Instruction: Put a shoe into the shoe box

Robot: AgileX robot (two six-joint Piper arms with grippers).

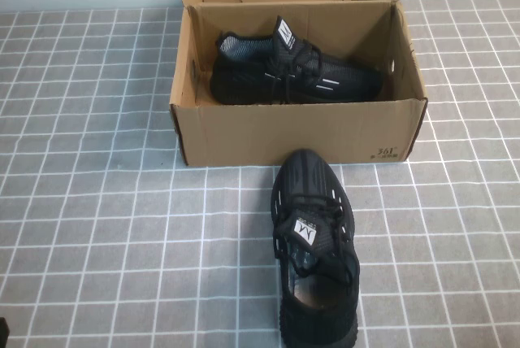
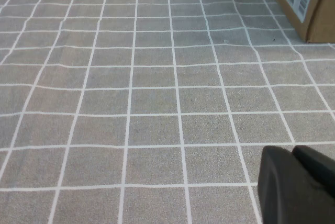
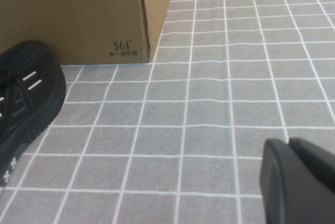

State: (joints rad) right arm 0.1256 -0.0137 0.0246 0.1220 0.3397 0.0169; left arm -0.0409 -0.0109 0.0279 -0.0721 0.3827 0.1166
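- The left gripper (image 2: 296,182) hangs low over bare grey tiled cloth, near one end of the shoe box (image 1: 296,132); its fingers sit pressed together and hold nothing.
- The right gripper (image 3: 298,179) hovers over the cloth just beside the loose shoe (image 1: 314,250), also narrowed to a sliver and empty.
- That loose shoe lies on the table (image 1: 97,226) in front of the box, toe nearly touching the front wall, heel toward the robot.
- A second shoe (image 1: 292,71) already sits upright inside the box, filling the back half.
- Risks, as I judge them: closed fingers would shove the shoe rather than grasp it; a soft mesh upper may fold and slip; a low carry could clip the front wall; dropping onto the boxed shoe could leave it perched.
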